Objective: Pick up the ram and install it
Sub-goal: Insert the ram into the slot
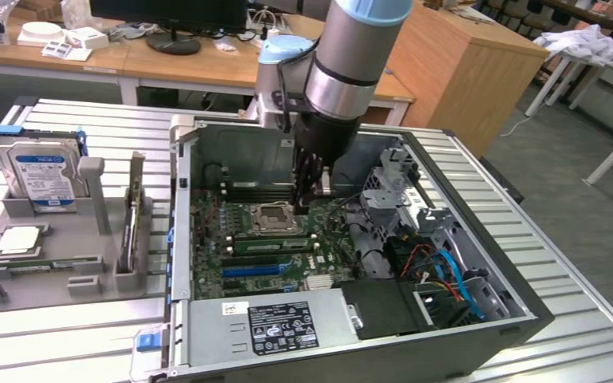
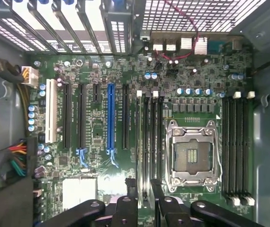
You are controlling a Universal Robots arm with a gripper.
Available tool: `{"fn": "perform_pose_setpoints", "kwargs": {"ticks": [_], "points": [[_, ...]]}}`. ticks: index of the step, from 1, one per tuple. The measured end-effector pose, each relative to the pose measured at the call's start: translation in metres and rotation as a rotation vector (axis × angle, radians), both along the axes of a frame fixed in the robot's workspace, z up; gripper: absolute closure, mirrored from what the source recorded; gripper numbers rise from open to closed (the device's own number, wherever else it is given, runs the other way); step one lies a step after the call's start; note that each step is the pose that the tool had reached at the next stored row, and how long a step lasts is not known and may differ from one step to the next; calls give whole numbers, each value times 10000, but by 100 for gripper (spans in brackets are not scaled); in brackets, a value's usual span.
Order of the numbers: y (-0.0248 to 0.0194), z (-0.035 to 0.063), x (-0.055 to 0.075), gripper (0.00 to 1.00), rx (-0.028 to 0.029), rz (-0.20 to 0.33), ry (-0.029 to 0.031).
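The ram (image 2: 142,151) is a thin green stick standing on edge in the black memory slot next to the CPU socket (image 2: 192,153). It runs the slot's whole length. In the exterior view the ram (image 1: 269,243) lies as a green strip just in front of the socket. My gripper (image 1: 309,203) hangs inside the open computer case, a little above the motherboard (image 1: 232,275) by the socket. In the wrist view the gripper (image 2: 148,208) straddles one end of the ram, its fingers (image 2: 166,210) apart and clear of the stick. It is open and holds nothing.
Case walls (image 1: 184,239) and the drive cage (image 1: 397,179) hem the arm in. Cables (image 1: 445,275) bunch at the exterior view's right. A grey holder (image 1: 51,263) outside carries a blue-labelled hard drive (image 1: 41,175), a CPU chip (image 1: 19,239) and a narrow board on edge (image 1: 133,211).
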State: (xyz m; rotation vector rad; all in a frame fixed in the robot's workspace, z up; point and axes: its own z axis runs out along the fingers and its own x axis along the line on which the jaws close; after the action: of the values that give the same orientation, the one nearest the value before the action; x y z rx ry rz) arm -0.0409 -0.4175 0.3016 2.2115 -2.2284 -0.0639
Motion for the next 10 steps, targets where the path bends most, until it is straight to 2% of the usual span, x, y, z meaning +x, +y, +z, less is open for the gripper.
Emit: {"fn": "perform_pose_setpoints", "kwargs": {"ticks": [10], "points": [[0,250,0,75,-7,0,0]]}}
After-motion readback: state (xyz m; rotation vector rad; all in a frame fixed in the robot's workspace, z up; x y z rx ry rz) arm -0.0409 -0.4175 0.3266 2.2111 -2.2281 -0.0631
